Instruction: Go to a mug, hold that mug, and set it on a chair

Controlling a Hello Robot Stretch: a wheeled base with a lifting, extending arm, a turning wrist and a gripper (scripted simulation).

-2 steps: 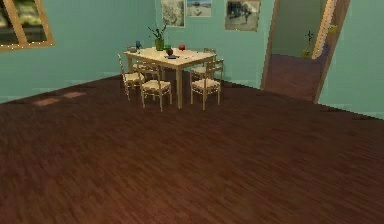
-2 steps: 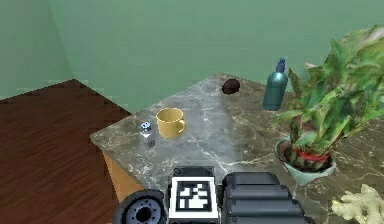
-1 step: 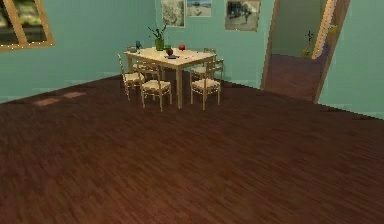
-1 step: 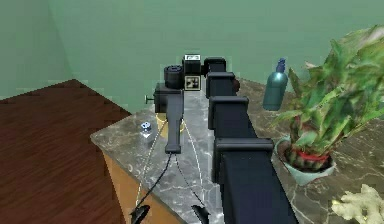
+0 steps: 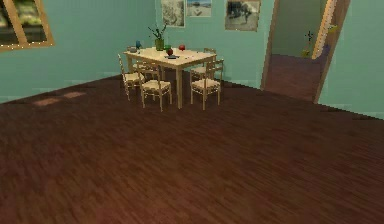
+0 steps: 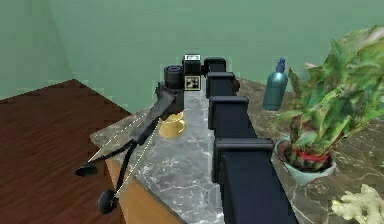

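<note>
**Reaching over the bench, with little room for error**

Stretching the arm (image 6: 238,150) across the grey stone bench (image 6: 185,178), with the tool (image 6: 97,186) pointing its thin fingers toward the bench's corner. Standing on the bench, just behind the tool's dark body: a small yellow cup-shaped thing (image 6: 173,124), probably the mug.

The tool is open, with no hold on anything. Hard to judge touching or apart between tool and cup.

Possible trouble:
- Nudging the cup off the bench's edge with a sideways approach.
- Brushing the blue bottle (image 6: 277,85) or the potted plant (image 6: 320,110) beside the arm during any swing.
- Losing a weak grip on the long way to the chairs (image 5: 156,90), well apart across open floor.

Cut off at the lower right: a pale lumpy thing (image 6: 360,205), not identifiable.
</note>
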